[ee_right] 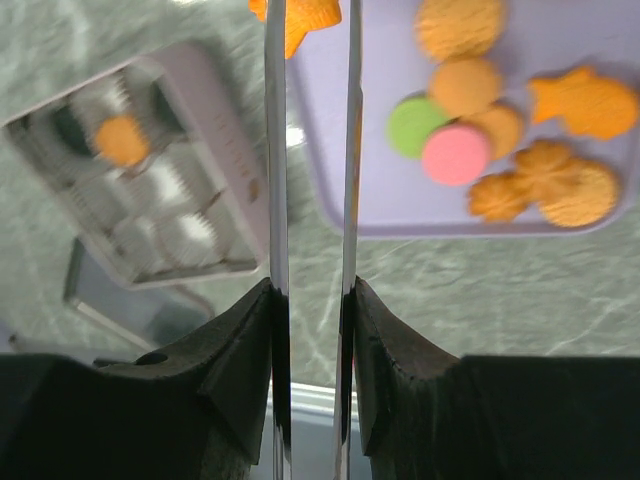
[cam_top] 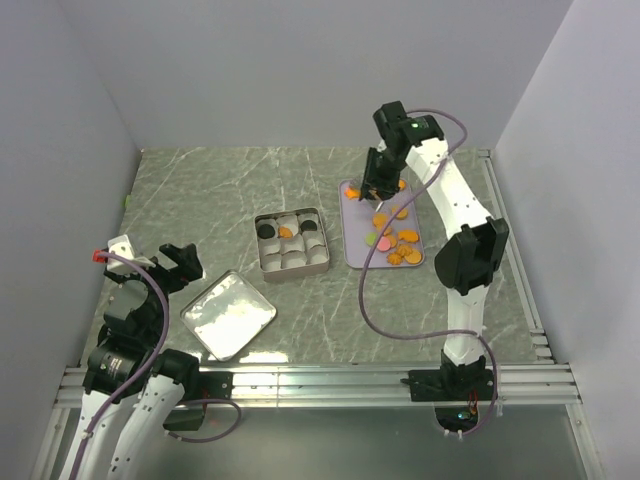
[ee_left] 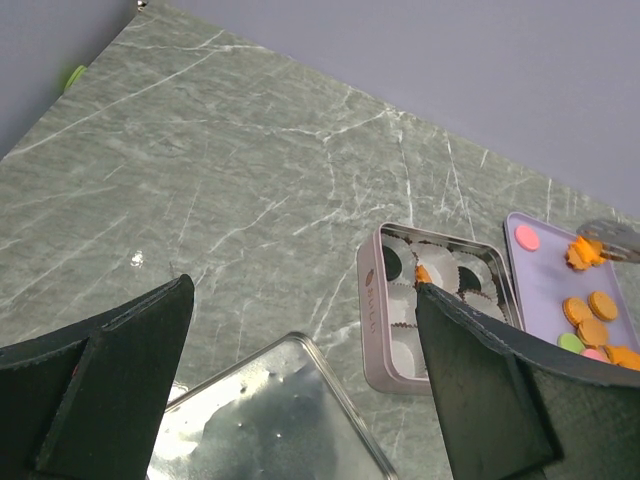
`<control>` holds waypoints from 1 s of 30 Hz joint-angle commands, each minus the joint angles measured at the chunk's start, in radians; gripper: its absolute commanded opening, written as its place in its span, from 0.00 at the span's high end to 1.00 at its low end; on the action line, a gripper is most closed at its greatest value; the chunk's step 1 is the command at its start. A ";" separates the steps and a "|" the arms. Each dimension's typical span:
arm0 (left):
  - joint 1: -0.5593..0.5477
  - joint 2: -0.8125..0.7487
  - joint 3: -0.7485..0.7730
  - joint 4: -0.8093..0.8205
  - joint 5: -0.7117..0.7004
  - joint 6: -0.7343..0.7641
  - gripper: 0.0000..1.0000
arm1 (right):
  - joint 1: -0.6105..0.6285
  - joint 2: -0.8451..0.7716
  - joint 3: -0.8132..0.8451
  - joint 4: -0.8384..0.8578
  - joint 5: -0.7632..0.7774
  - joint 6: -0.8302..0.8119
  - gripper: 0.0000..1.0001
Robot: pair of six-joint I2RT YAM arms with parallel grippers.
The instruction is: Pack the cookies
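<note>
I view a grey-green marbled table (cam_top: 240,190) enclosed by plain pale walls (cam_top: 300,70). The right gripper (cam_top: 380,203) hangs over the far end of a smooth lavender tray (cam_top: 355,250). The loose cookies (cam_top: 400,240) lie on the tray just nearer than its tips: flat orange rounds and lobed shapes, one pink, one green.

The right wrist view shows thin metal blades standing a narrow gap apart with an orange cookie (ee_right: 300,18) at their tips; I cannot tell whether it is clamped. To that gripper's left is a square metal tin (cam_top: 262,265) lined with white fluted paper cups, holding one orange piece (ee_right: 122,140) and black discs.

Only the overhead view shows the shiny lid (cam_top: 228,315) whole, beside the left gripper (ee_left: 300,290), whose jaws are spread wide and empty.
</note>
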 commanded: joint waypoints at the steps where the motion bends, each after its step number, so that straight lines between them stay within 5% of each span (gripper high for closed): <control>1: -0.001 -0.013 0.000 0.028 0.001 0.005 0.00 | 0.099 -0.084 0.067 0.003 -0.081 0.046 0.65; 12: -0.001 -0.011 0.000 0.029 0.019 0.009 0.00 | 0.369 -0.073 0.018 0.163 -0.230 0.196 0.65; 30: -0.001 -0.017 0.000 0.029 0.028 0.011 0.01 | 0.431 -0.110 -0.253 0.317 -0.286 0.379 0.65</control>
